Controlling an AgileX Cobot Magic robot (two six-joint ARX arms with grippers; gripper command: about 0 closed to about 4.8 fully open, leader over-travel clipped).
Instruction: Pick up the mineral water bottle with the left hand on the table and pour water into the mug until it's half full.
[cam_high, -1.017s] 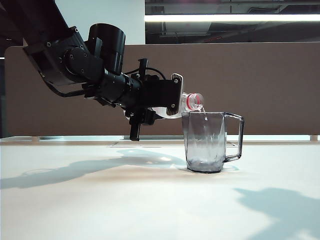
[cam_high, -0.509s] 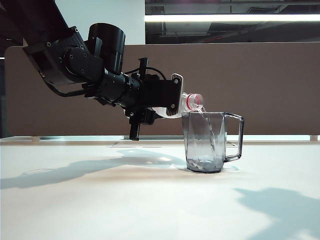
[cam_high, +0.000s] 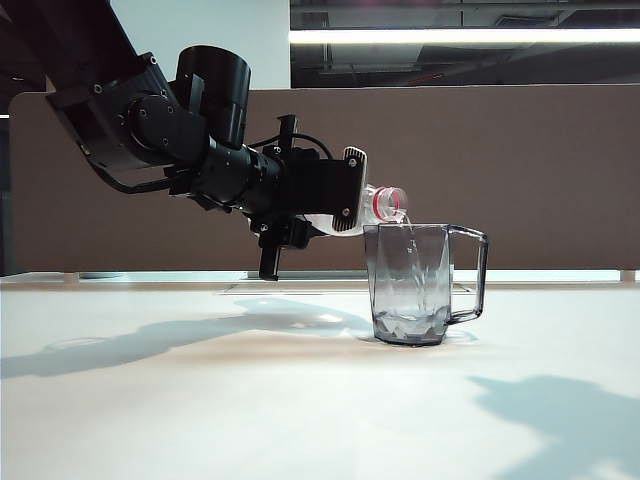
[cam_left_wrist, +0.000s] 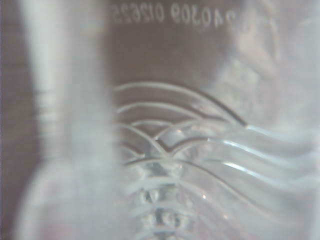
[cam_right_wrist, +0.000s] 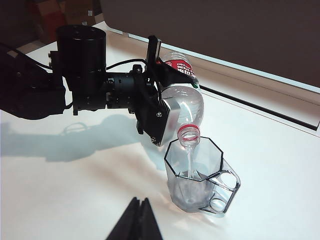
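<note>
The mineral water bottle (cam_high: 378, 203) lies tilted almost level above the table (cam_high: 300, 400), with my left gripper (cam_high: 345, 195) shut on its clear body. Its red-ringed mouth (cam_right_wrist: 189, 134) hangs over the rim of the smoky grey mug (cam_high: 415, 285), and a thin stream of water (cam_right_wrist: 192, 160) falls into it. A shallow pool lies at the mug's bottom. In the right wrist view the left gripper (cam_right_wrist: 167, 87) clamps the bottle (cam_right_wrist: 189, 102) just behind its shoulder, above the mug (cam_right_wrist: 197, 175). Ribbed clear bottle plastic (cam_left_wrist: 200, 150) fills the left wrist view and hides the jaws. My right gripper (cam_right_wrist: 139, 202) is shut, hovering above the table short of the mug.
The mug's squared handle (cam_high: 472, 275) points away from the left arm (cam_high: 150, 130). A brown partition (cam_high: 520, 170) runs behind the table's far edge. A dark shadow (cam_high: 560, 410) lies on the table at the front right.
The left arm and the bottle have kept their place. Water keeps running into the mug, and the stream has shifted a little inside it.
</note>
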